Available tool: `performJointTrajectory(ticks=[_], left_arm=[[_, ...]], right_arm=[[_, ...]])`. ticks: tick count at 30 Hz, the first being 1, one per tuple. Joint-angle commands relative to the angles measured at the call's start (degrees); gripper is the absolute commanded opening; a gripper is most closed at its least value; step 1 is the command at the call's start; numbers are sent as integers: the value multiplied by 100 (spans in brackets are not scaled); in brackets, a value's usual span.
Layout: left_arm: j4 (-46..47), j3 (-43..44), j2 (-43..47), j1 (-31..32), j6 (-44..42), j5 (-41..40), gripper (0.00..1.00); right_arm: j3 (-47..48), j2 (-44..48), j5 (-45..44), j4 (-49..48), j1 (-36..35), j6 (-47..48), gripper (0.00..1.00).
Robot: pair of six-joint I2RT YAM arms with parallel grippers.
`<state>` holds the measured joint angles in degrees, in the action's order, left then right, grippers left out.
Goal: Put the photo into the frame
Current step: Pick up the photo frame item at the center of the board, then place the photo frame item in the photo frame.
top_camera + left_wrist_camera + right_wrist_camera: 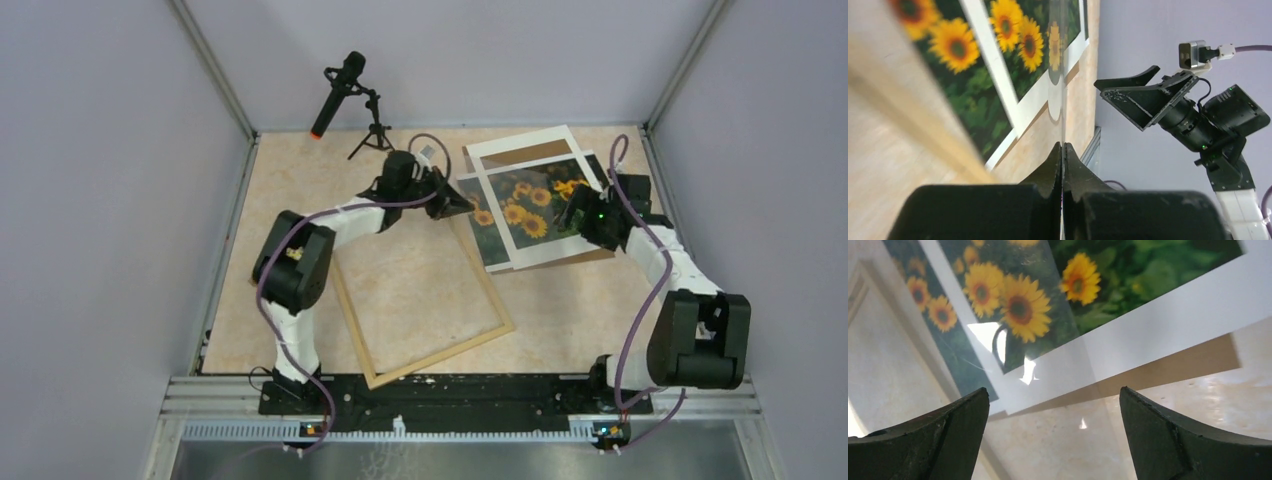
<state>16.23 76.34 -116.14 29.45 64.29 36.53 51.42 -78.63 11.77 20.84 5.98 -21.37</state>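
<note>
Closest in, my left gripper (1062,147) is pinched tight on the edge of a thin clear pane (1063,100). Beside it the rectangular sunflower photo (530,225) lies at the far right, under a skewed flat white mat (516,140) and over a brown backing board (525,156). Near and left of them lies the light wooden rectangular frame (440,355). My right gripper (1053,390) hangs at the photo's right side, jaws spread wide.
</note>
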Motion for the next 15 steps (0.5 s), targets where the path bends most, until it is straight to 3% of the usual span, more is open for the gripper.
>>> performJointTrajectory(ticks=[1, 9, 15], left_arm=[[-1509, -827, 1404, -760, -1196, 556, 0], [-3288, -2315, 3321, -2074, -2924, 517, 0], [-3931, -2537, 3401, -2616, -3539, 631, 0]], right_arm=[[-12, 65, 452, 261, -552, 226, 99], [-1055, 197, 2297, -1134, -989, -307, 99], [-1444, -327, 3176, -2221, -1127, -566, 99]])
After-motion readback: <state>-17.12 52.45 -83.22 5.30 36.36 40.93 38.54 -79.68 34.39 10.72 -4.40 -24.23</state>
